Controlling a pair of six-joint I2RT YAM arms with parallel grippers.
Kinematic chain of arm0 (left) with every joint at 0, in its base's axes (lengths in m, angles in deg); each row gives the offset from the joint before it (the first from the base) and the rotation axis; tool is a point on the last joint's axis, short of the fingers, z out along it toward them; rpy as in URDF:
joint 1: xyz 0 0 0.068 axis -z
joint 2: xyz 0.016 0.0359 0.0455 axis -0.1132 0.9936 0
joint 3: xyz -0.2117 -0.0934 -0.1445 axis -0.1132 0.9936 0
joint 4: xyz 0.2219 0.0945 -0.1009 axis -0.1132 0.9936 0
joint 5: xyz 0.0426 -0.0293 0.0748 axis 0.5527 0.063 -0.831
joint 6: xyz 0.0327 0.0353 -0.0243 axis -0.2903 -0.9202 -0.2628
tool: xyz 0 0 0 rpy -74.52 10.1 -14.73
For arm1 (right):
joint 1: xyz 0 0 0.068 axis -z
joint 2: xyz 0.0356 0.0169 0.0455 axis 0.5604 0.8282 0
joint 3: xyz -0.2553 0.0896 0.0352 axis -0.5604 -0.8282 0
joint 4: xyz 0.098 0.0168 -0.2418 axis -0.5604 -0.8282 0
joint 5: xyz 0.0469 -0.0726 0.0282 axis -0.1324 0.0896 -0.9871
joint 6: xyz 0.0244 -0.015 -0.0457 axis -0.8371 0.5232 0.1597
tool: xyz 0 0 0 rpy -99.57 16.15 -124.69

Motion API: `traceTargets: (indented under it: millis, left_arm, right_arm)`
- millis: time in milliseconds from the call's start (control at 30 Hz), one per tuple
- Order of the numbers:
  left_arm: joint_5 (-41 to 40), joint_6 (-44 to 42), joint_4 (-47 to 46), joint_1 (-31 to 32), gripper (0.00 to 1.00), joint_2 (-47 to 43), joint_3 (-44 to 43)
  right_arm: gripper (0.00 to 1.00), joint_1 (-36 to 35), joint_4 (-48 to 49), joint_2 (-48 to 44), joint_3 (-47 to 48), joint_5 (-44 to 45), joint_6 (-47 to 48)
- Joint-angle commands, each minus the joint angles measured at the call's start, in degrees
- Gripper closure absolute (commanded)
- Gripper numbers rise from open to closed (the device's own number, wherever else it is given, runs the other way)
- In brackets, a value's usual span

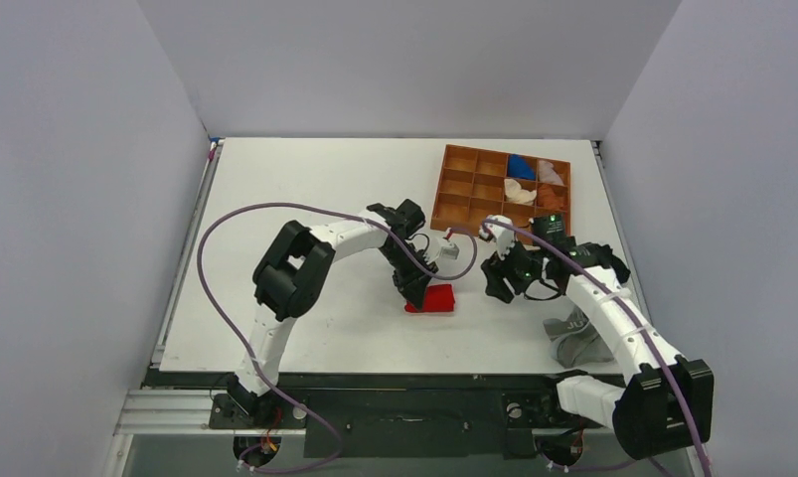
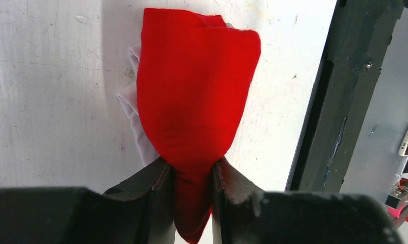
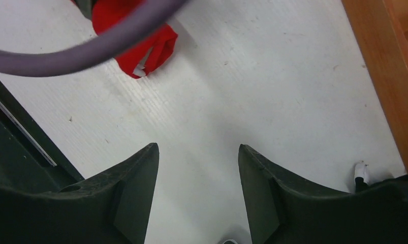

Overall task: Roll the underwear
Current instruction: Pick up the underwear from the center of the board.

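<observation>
Grey walls enclose a white table, on which a brown wooden tray of square compartments is set at the far right. The bright red fabric underwear lies on the table just in front of the tray's near-left corner, gathered into a compact, partly rolled bundle. One narrow end of it is pinched between the fingers of the left hand, which is clamped on the cloth. The grip is judged to be placed at that end so that the bundle can be turned over on itself or held tight while the roll is finished. White trim shows along one side of the bundle, so the roll is judged not yet neat.

The right hand is held wide and empty above bare table in front of the tray, beside the underwear but apart from it, presumably placed ready to pin or tuck a loose end. A crumpled grey garment lies well in front of the tray, partly covered by the right arm.

Much is hidden. No waistband lettering can be made out. The pinched end is covered by the left hand in the overhead view. A purple cable crosses the right wrist view in front of the red cloth. Blue cloth and pale cloth are seen in the tray's far compartments, but what they are cannot be told.
</observation>
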Motion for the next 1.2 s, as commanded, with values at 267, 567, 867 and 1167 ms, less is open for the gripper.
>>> traceTargets:
  millis: [267, 567, 867, 1167]
  left_arm:
    - [-5.27, -1.64, 1.85, 0.50, 1.00, 7.32, -1.37]
    - [-5.28, -2.19, 2.95, 0.43, 1.00, 8.20, -2.54]
    - [-5.28, -2.59, 3.88, 0.52, 1.00, 8.53, -3.23]
    - [-5.54, -2.30, 3.75, 0.61, 1.00, 8.88, -3.39]
  right_arm:
    - [0.43, -23.53, 10.52, -1.02, -4.74, 18.25, 2.62]
    - [0.42, -37.63, 16.58, 5.87, -4.74, 30.17, 3.96]
    - [0.37, -41.49, 19.66, 11.48, -3.70, 33.64, 6.54]
    - [0.37, -45.92, 16.42, 8.15, -3.97, 38.65, 4.48]
